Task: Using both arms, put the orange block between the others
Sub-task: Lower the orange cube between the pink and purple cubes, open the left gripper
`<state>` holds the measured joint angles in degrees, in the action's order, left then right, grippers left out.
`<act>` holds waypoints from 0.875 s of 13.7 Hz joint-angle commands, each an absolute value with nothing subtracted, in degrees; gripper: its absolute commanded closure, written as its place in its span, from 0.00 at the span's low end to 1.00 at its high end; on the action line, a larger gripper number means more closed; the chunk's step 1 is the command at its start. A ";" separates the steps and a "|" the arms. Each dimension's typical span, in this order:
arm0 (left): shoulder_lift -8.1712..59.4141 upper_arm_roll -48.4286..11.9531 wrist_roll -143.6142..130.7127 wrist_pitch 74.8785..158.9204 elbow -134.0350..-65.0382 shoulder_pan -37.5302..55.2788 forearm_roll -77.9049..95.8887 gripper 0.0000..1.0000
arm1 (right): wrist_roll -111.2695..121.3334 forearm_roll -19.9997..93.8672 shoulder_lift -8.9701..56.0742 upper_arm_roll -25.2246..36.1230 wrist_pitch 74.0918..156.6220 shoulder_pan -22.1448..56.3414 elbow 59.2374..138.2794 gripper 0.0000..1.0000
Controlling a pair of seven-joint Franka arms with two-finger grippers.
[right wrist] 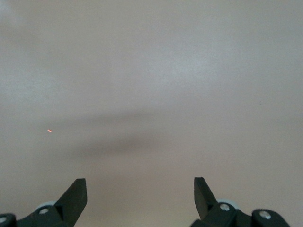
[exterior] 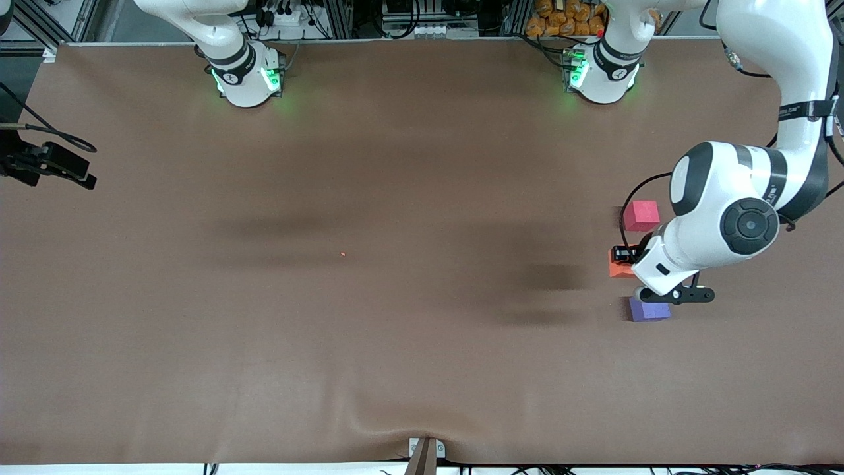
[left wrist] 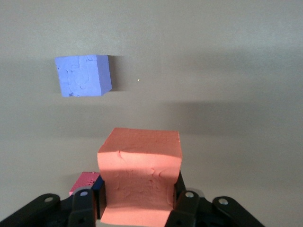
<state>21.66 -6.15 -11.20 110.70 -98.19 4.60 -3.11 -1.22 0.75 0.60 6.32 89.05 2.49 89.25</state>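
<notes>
My left gripper (exterior: 626, 260) is shut on the orange block (exterior: 618, 267), which fills the space between its fingers (left wrist: 182, 203) in the left wrist view, orange block (left wrist: 139, 170). It holds the block over the gap between the red-pink cube (exterior: 641, 216) and the purple-blue cube (exterior: 649, 309). The purple-blue cube (left wrist: 83, 75) lies nearer the front camera, while the red-pink cube (left wrist: 84, 182) peeks out beside a finger. All three sit toward the left arm's end of the table. My right gripper (right wrist: 139, 189) is open over bare table, and the front view shows it at its left edge.
My black right gripper (exterior: 49, 165) juts in at the right arm's end of the table. A tiny orange speck (exterior: 343, 254) lies mid-table. A small bracket (exterior: 425, 452) sits at the table edge nearest the front camera. The brown table (exterior: 395, 343) spreads wide between the arms.
</notes>
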 commanded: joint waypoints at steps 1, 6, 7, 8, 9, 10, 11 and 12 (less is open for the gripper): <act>18.37 -6.86 -9.24 116.44 -105.63 2.12 -4.48 1.00 | -1.93 0.62 1.05 6.50 88.07 2.02 87.45 0.00; 17.84 -6.77 -4.75 128.48 -115.65 -2.72 -8.61 1.00 | -1.85 0.62 0.97 6.42 87.89 2.20 87.45 0.00; 18.19 -6.77 -4.57 129.80 -116.45 -3.16 -9.57 1.00 | -1.85 0.62 0.97 6.42 87.72 2.20 87.45 0.00; 18.54 -6.85 -4.40 130.77 -117.06 -3.69 -10.36 1.00 | -1.85 0.62 0.97 6.42 87.63 2.20 87.45 0.00; 19.07 -6.86 -4.39 131.65 -117.51 -4.04 -10.81 1.00 | -1.85 0.62 0.97 6.42 87.63 2.20 87.45 0.00; 19.33 -6.77 -4.22 131.92 -117.60 -4.22 -10.90 1.00 | -1.85 0.62 0.97 6.42 87.63 2.20 87.45 0.00; 19.60 -6.77 -4.22 132.01 -117.77 -4.22 -10.90 1.00 | -1.85 0.62 0.97 6.42 87.63 2.20 87.45 0.00; 19.95 -6.77 -4.22 132.45 -117.77 -4.48 -10.90 1.00 | -1.85 0.62 1.05 6.42 87.63 2.20 87.45 0.00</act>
